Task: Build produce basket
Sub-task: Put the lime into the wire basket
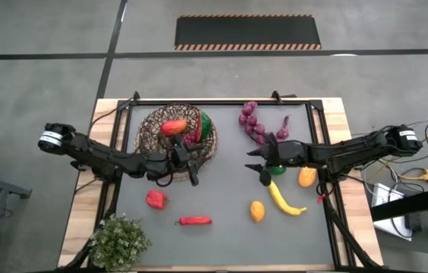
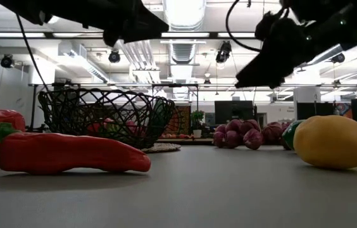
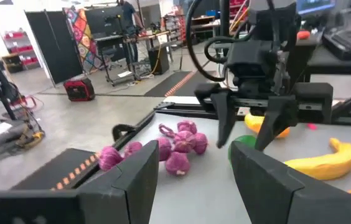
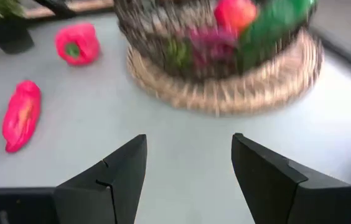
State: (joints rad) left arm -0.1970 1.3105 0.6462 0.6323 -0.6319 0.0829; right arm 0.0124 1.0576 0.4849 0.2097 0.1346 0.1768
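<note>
The dark wicker basket (image 1: 153,125) stands on a pale woven mat at the table's far left. It holds a red pepper (image 1: 173,127), a watermelon slice (image 1: 203,121) and purple grapes. My left gripper (image 1: 196,167) hovers open and empty by the basket's near right rim. My right gripper (image 1: 258,165) is open and empty at mid-table, fingers pointing left, with a green pepper (image 1: 278,169) just below its wrist. Lying on the table are a string of purple-red onions, an orange fruit (image 1: 307,177), a banana (image 1: 284,199), a yellow-orange fruit (image 1: 256,211), a red chili (image 1: 195,221) and a red pepper (image 1: 155,199).
A small green potted plant (image 1: 119,240) stands at the near left corner. A black frame rail (image 1: 221,101) runs along the table's far edge. Bare grey surface lies between the two grippers and toward the near edge. The two grippers face each other, roughly a basket's width apart.
</note>
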